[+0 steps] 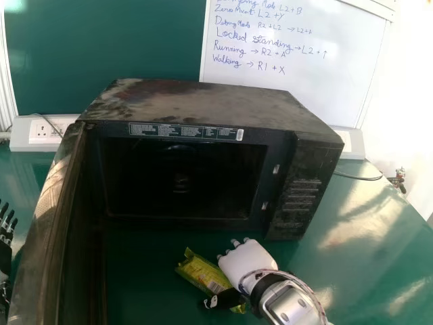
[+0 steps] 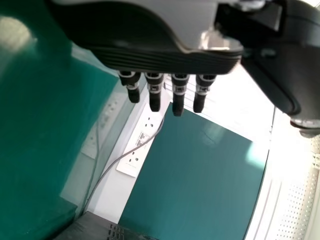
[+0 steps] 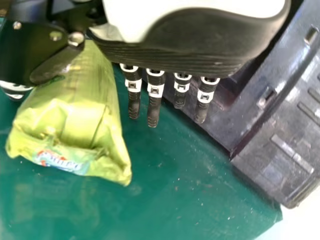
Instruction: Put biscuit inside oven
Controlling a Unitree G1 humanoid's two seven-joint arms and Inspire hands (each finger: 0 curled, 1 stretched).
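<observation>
The biscuit packet [image 1: 203, 272], yellow-green, lies on the table before the oven [image 1: 287, 135], whose door stands swung out on the left. My right hand [image 1: 249, 263] is just right of the packet, its dark thumb over the packet's near end. In the right wrist view the packet [image 3: 75, 120] sits on the thumb side of my right hand [image 3: 180, 42]; the fingers are straight and not wrapped round it. My left hand [image 1: 7, 227] is at the head view's left edge, beyond the oven door; in the left wrist view my left hand [image 2: 155, 55] has extended fingers, holding nothing.
The open oven door [image 1: 54, 230] forms an upright wall on the left. Behind the oven are a whiteboard [image 1: 291, 74] and a socket strip [image 1: 40, 132]. A cable [image 1: 358, 177] lies on the green table [image 1: 365, 250] to the right.
</observation>
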